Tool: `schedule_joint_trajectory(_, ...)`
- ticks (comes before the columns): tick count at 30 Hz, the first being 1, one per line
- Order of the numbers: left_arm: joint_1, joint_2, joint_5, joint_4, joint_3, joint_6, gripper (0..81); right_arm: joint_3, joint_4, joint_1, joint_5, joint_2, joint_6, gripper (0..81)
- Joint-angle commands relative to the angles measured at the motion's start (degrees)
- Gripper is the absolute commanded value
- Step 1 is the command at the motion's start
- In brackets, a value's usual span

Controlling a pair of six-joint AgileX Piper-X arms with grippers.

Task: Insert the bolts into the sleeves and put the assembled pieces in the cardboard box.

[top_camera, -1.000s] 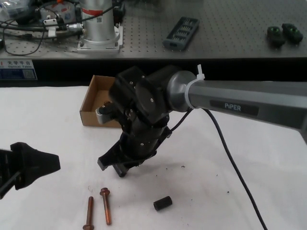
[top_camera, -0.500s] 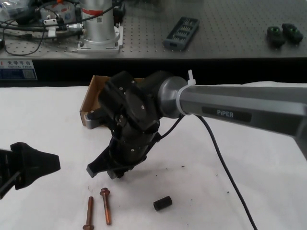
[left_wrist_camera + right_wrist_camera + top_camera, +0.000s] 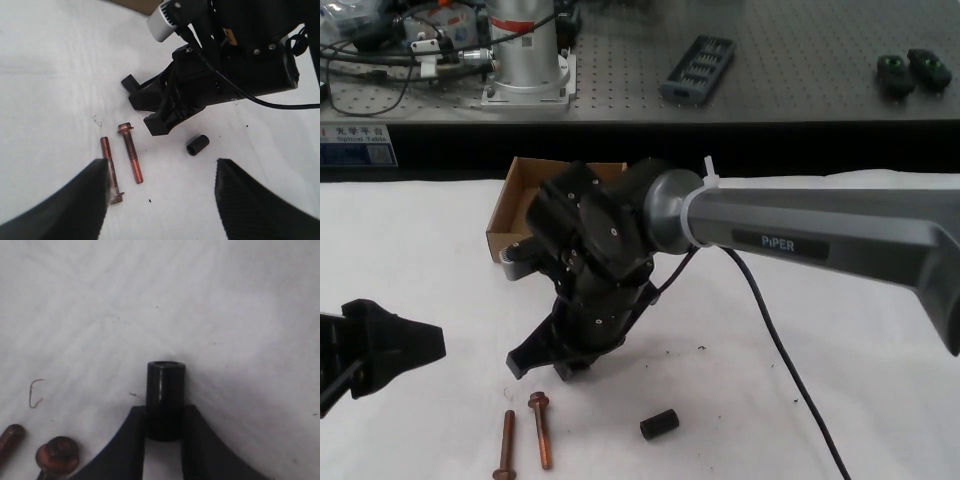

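Swinging toward 9 o'clock over the last second, the right arm's wrist has carried the right gripper [image 3: 535, 362] across the white cloth [image 3: 420, 240] and closer to the bolts, while everything lying on the cloth has stayed put. Its two fingers are closing on a black sleeve [image 3: 166, 390], which sticks out past the fingertips on the cloth.

In the high view the cardboard box [image 3: 503, 243] sits at 12 o'clock from that gripper, partly hidden behind the wrist. Two copper bolts [image 3: 539, 430] lie side by side at 6 o'clock from it, close together, heads pointing opposite ways. A second sleeve [image 3: 659, 424] lies on its side at about 4 o'clock, apart from the bolts and not touched by either arm.

The left gripper [image 3: 161, 162] hangs at 9 o'clock, well clear of the right one, its fingers spread wide with nothing between them. In its wrist view the bolts and the loose sleeve lie on the cloth beyond its fingertips.
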State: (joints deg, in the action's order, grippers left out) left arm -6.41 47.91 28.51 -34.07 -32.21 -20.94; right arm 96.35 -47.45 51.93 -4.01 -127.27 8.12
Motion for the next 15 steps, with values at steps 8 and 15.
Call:
schedule_joint_trajectory(8,-0.3,-0.4,0.3,-0.1,-0.2,0.0,45.2,1.5,-10.1,-0.1,3.6,0.8,-0.5,5.0)
schedule_joint_trajectory(15,-0.3,-0.4,0.3,-0.1,-0.2,0.0,45.2,1.5,-14.6,-0.1,6.5,4.4,-1.8,5.0)
